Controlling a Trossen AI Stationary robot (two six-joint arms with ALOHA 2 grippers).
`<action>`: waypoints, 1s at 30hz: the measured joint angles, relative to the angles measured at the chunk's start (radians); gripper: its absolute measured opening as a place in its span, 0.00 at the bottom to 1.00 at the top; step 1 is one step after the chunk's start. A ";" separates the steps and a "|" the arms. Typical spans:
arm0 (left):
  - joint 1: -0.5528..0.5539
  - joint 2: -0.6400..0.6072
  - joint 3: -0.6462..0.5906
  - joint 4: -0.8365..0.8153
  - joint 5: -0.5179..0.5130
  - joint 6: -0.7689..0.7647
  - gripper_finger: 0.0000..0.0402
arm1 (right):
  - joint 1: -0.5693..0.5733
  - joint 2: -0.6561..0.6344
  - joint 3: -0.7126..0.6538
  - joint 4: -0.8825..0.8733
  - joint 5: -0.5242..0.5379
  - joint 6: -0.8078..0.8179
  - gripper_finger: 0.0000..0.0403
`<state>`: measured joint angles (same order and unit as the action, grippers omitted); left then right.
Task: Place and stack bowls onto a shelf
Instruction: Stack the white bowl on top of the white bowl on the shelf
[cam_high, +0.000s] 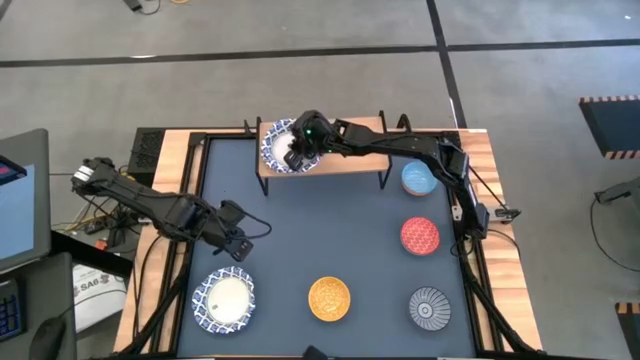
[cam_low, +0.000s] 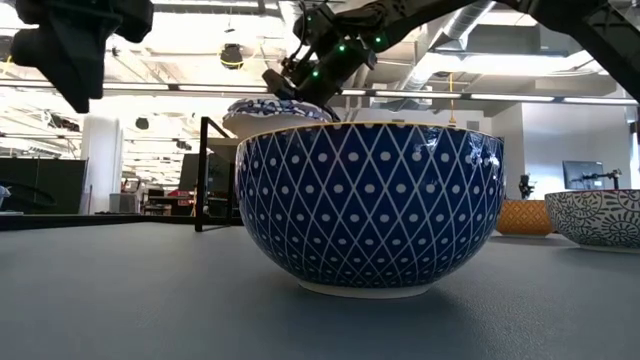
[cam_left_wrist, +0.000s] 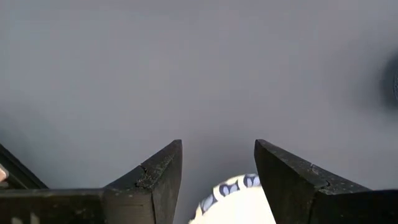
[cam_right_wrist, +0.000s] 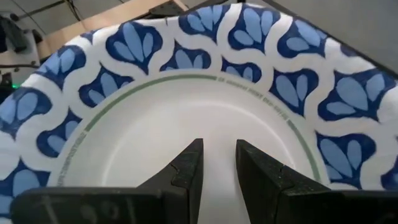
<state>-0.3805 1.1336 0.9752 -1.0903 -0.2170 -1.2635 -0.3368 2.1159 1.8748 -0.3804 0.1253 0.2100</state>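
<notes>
Light wooden shelf, table's far edge: one patterned blue-and-white bowl on its left end, right gripper narrowly parted inside, grip uncertain. Remaining on table: patterned bowl, yellow, red, light blue, striped grey-blue. Left gripper part open, empty.

low view: shelf mostly hidden by near bowl | left wrist: bowl cut off — rim only

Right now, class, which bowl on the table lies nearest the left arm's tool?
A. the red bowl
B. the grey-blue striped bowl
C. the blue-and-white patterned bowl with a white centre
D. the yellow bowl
C: in the high view the left tool hovers just beyond the blue-and-white patterned bowl, while the yellow bowl, red bowl and grey-blue striped bowl lie farther off.
</notes>
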 joint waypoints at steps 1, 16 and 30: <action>-0.005 -0.001 0.000 0.000 0.006 0.000 0.46 | 0.003 -0.001 0.000 -0.002 0.001 0.002 0.30; -0.222 -0.003 -0.146 0.098 0.144 0.265 0.46 | 0.111 -0.346 0.001 -0.059 -0.001 0.054 0.30; -0.288 -0.003 -0.381 0.300 0.176 0.208 0.44 | 0.363 -0.476 0.000 -0.563 0.044 0.122 0.30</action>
<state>-0.6682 1.1301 0.5940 -0.7904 -0.0411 -1.0559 0.0259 1.6397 1.8743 -0.9435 0.1693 0.3321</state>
